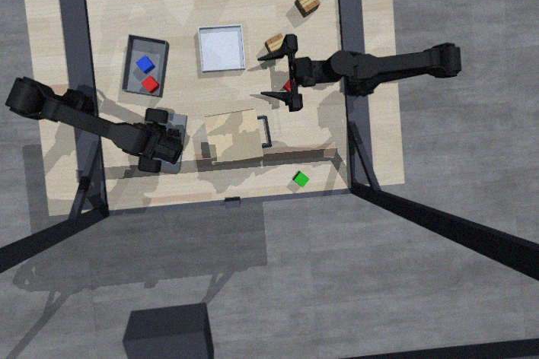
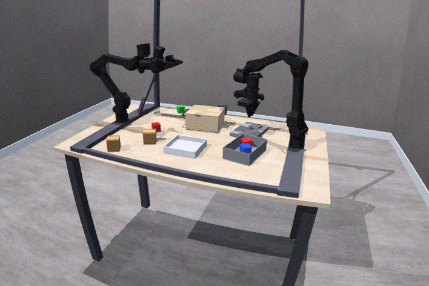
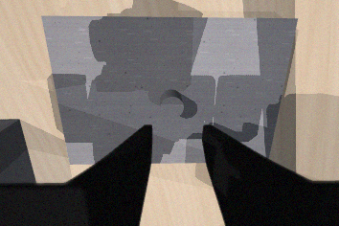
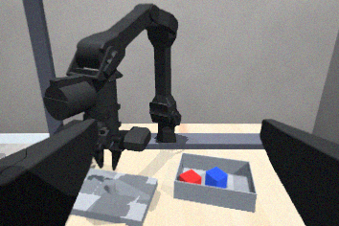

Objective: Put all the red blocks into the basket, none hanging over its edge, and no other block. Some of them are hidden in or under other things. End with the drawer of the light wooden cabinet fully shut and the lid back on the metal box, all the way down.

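The open metal box (image 1: 164,68) (image 2: 236,156) (image 4: 215,201) holds a red block (image 1: 150,84) (image 2: 246,141) (image 4: 191,177) and a blue block (image 1: 145,64) (image 2: 245,148) (image 4: 216,177). Its grey lid (image 1: 178,119) (image 3: 144,57) (image 4: 139,201) lies on the table beside it. My left gripper (image 3: 177,132) (image 2: 248,115) (image 4: 107,169) points down above the lid, fingers parted and empty. My right gripper (image 1: 259,76) (image 2: 181,62) is wide open and empty, high up. Another red block (image 1: 288,86) (image 2: 156,126) lies on the table below it, partly covered in the top view. The white basket (image 1: 243,47) (image 2: 180,151) is empty.
The light wooden cabinet (image 1: 239,137) (image 2: 204,119) stands mid-table; its drawer looks shut, handle (image 1: 268,131) outward. A green block (image 1: 301,179) (image 2: 180,108) lies beyond it. Two brown wooden cubes (image 1: 307,1) (image 2: 113,143) stand on the right arm's side. Frame beams edge the table.
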Controlling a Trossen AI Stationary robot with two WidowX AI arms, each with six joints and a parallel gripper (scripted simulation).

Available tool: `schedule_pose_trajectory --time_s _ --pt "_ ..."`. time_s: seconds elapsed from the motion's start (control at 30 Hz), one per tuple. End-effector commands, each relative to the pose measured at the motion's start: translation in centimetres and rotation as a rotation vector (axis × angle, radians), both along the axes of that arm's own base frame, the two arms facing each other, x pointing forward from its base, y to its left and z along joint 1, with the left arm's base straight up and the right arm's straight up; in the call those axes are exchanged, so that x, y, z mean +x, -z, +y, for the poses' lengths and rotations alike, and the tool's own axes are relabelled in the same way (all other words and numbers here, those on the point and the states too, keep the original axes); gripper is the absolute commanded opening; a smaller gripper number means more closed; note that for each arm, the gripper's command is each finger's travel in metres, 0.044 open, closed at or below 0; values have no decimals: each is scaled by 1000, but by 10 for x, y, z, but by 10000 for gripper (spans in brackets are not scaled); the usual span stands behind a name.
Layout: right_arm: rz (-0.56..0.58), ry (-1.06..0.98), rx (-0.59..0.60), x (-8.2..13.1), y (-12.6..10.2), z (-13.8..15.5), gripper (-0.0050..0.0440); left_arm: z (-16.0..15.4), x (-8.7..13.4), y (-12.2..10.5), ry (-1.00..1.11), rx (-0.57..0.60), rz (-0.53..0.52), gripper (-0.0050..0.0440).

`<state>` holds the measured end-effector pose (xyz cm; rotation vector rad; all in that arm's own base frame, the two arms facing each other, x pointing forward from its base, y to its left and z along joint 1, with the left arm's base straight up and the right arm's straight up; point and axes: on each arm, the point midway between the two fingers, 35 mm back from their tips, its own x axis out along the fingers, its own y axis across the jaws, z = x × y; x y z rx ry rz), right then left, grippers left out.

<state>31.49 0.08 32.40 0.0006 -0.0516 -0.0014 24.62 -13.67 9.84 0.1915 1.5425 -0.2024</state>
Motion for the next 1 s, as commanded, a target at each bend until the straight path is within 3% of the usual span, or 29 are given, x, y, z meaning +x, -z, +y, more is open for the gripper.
schedule_pose_trajectory --time_s 0.0,0.1,0.13,0.23,0.3,0.7,0.87,0.97 --pt "-57 7 0 -5 -21 -1 400 0 -3 -5 9 -8 -19 136" --pt "-57 7 0 -5 -21 -1 400 -1 -2 -5 9 -10 -22 136" --pt "-56 7 0 -5 -21 -1 400 3 3 -8 -2 -22 -53 225" --pt "-54 6 0 -4 -21 -1 400 8 17 -15 -22 -68 -148 225" --pt "-54 6 0 -4 -21 -1 400 8 17 -15 -22 -68 -148 225" --pt "-41 4 -2 -2 -16 -2 400 35 71 -62 -88 -224 -594 225" --pt "-44 2 -3 -3 -16 -1 400 35 73 -64 -88 -230 -609 225" --pt "-41 -1 -3 -3 -14 -1 400 25 72 -61 -77 -228 -559 225"
